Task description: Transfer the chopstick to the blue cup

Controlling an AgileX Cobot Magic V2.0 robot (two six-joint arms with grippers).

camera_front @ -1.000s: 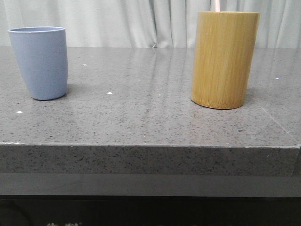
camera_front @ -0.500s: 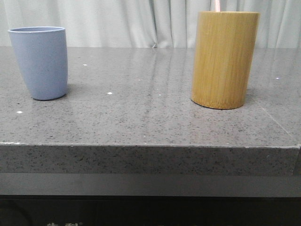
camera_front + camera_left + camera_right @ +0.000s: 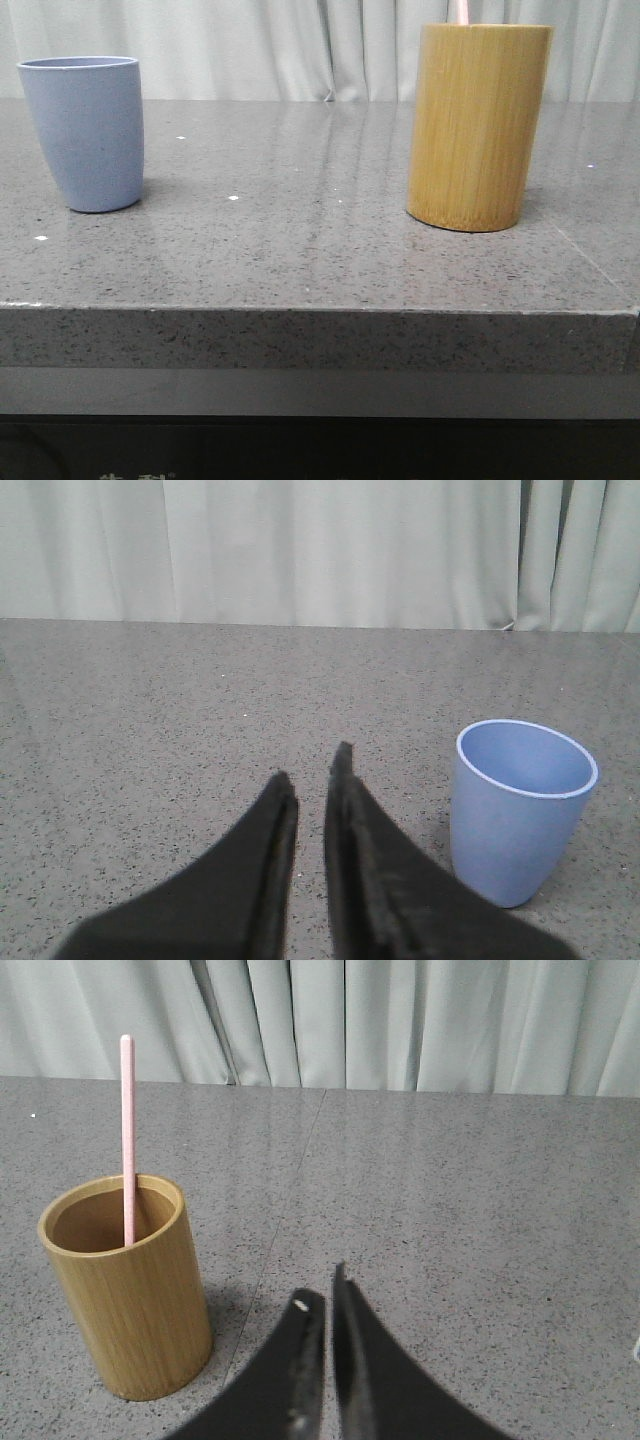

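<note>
Nothing picked up yet; reach for the stick comes first.

Low in each wrist frame, left gripper [image 3: 311, 777] and right gripper [image 3: 328, 1297] nearly closed, empty. Further back, chopstick [image 3: 127, 1140] upright in bamboo holder [image 3: 126, 1297] at the table's right; blue cup [image 3: 84, 132] at far left, empty. Next, probably: spread right fingers, pinch exposed tip. No readable writing.

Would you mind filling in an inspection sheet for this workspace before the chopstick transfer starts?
Surface: grey speckled stone table, a few small white specks.
Job's things: chopstick stands in the bamboo holder, at the table's right; blue cup upright and empty, at the left.
Clutter: nothing seen.
Grippers: left gripper beside the blue cup, jaws nearly closed, holding nothing; right gripper apart from the bamboo holder, jaws nearly closed, holding nothing.
Cables: nothing seen.
Surroundings: pale curtain behind the table.
</note>
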